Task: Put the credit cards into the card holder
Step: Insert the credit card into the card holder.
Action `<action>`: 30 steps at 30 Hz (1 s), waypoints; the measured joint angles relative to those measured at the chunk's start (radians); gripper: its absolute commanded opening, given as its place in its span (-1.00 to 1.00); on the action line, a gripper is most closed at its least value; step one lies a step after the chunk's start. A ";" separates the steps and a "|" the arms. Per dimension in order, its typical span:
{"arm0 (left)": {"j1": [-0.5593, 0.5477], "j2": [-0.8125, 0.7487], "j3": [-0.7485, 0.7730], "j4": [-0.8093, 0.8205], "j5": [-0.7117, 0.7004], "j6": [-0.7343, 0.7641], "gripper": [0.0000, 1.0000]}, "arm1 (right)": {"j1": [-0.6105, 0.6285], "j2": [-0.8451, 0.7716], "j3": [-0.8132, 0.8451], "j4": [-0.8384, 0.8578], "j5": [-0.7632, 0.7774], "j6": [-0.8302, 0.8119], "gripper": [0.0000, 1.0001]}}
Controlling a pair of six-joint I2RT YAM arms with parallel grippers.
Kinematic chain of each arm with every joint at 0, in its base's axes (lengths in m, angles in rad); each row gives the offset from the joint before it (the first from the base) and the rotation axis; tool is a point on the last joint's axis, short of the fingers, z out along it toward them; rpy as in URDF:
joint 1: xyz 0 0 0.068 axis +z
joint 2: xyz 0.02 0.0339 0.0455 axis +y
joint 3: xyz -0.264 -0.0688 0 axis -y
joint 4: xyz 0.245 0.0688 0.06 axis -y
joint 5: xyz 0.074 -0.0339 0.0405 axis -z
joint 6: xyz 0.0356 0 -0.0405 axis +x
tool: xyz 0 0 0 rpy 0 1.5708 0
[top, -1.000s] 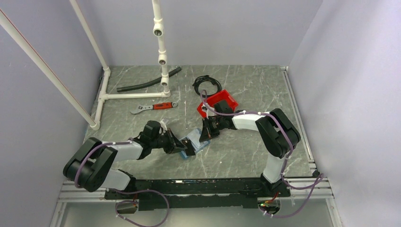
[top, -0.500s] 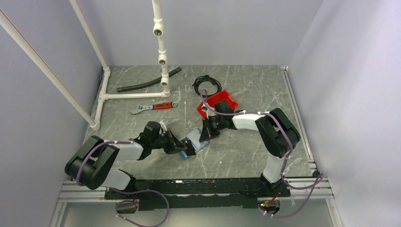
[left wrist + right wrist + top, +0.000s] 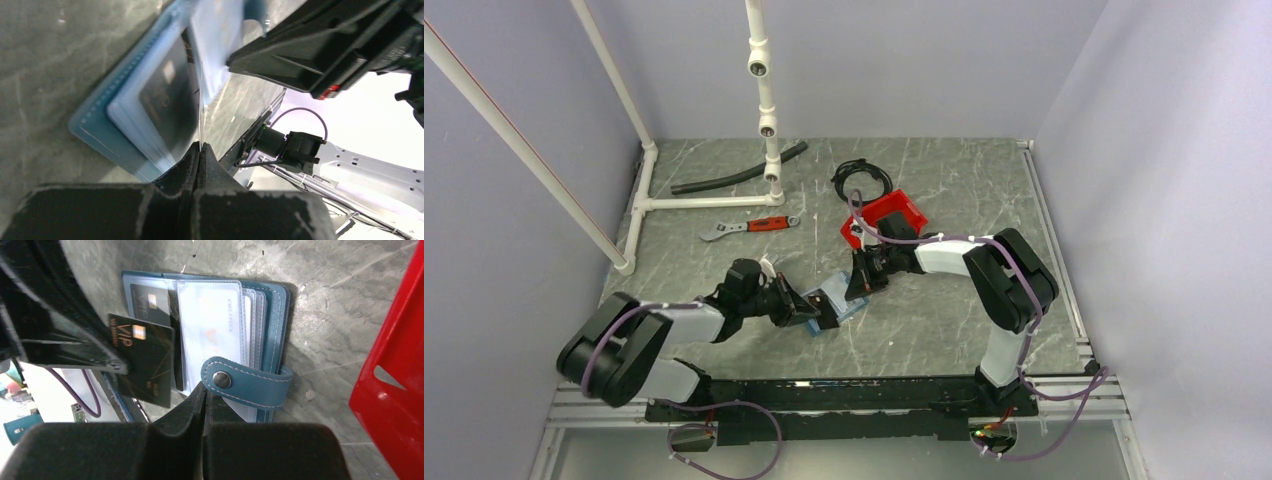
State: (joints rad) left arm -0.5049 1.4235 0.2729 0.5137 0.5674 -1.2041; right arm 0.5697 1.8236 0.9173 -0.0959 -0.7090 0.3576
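The blue card holder lies open mid-table, its clear sleeves fanned and its snap strap folded over. A dark credit card sits in the holder's left pocket. My left gripper is shut on a second dark credit card marked VIP. That card is edge-on in the left wrist view and sits slanted at the holder's left side, touching it. My right gripper is shut at the near edge of the card holder, apparently pinching a clear sleeve. In the top view both grippers flank the holder.
A red bin stands just behind the right gripper, close on its right. Farther back lie a red-handled wrench, a black hose and a coiled black cable. A white pipe frame stands at the back left.
The left arm's elbow has shifted slightly. Both grippers, the card and the holder stay where they were.
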 measured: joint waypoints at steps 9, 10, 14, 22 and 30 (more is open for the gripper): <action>0.000 -0.091 0.027 -0.092 -0.015 0.037 -1.00 | -0.002 0.008 0.000 0.010 -0.016 0.000 -1.00; 0.000 -0.072 0.026 -0.082 -0.014 0.036 -1.00 | -0.002 0.008 0.000 0.010 -0.016 0.000 -1.00; 0.000 0.001 0.025 -0.031 -0.006 0.028 -1.00 | -0.002 0.009 0.000 0.011 -0.018 0.000 -1.00; 0.000 0.021 0.024 0.021 0.000 0.013 -1.00 | -0.002 0.013 0.000 0.018 -0.025 0.000 -1.00; 0.000 0.056 0.010 0.055 0.006 -0.017 -1.00 | -0.002 0.013 0.000 0.018 -0.027 0.000 -1.00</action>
State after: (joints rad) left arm -0.5049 1.4799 0.2832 0.5686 0.5735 -1.2213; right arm 0.5678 1.8370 0.9173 -0.0776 -0.7361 0.3580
